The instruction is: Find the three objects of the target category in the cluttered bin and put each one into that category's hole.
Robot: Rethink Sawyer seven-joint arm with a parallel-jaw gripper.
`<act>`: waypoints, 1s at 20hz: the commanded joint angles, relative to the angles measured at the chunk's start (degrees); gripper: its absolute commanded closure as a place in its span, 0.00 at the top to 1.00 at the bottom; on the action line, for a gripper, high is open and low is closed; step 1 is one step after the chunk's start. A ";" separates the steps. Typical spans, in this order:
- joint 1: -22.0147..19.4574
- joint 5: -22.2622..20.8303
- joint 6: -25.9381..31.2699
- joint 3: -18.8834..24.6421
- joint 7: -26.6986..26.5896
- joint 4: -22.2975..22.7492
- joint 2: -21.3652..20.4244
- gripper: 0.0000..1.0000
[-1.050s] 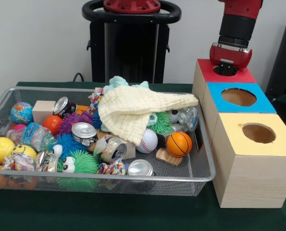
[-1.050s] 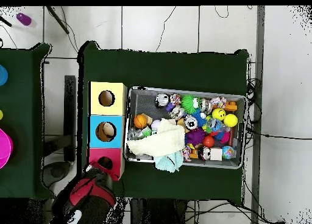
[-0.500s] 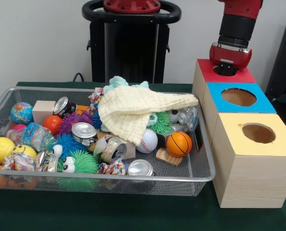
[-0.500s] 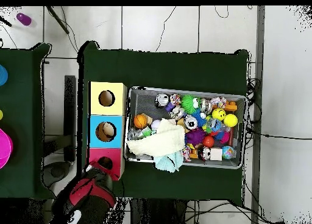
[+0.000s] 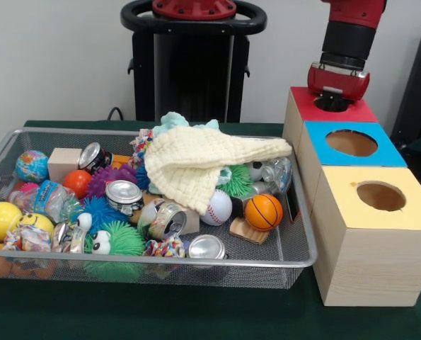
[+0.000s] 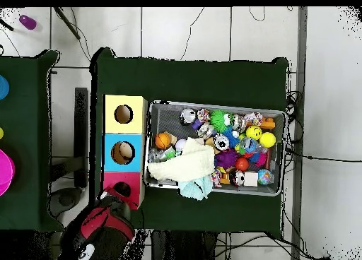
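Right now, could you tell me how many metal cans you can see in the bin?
5: one can by the wooden block, one mid-bin, one below it, two at the front rim. The cloth may hide others.

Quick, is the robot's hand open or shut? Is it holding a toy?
Hand: cannot be told. It sits low over the red box and its tip is hidden, so no toy can be seen in it.

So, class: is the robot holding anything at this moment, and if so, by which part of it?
It cannot be told. The end effector sits right over the hole of the red box, its tips hidden, and no object shows in it.
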 commanded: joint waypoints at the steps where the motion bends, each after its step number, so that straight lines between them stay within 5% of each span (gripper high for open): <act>1: 0.25 -2.12 8.11 4.41 -2.60 0.95 6.94 0.00; 13: 0.79 -2.80 9.89 3.17 -4.36 -0.19 5.80 0.00; 20: -8.76 -2.39 26.16 10.97 -12.88 -1.47 -6.12 0.00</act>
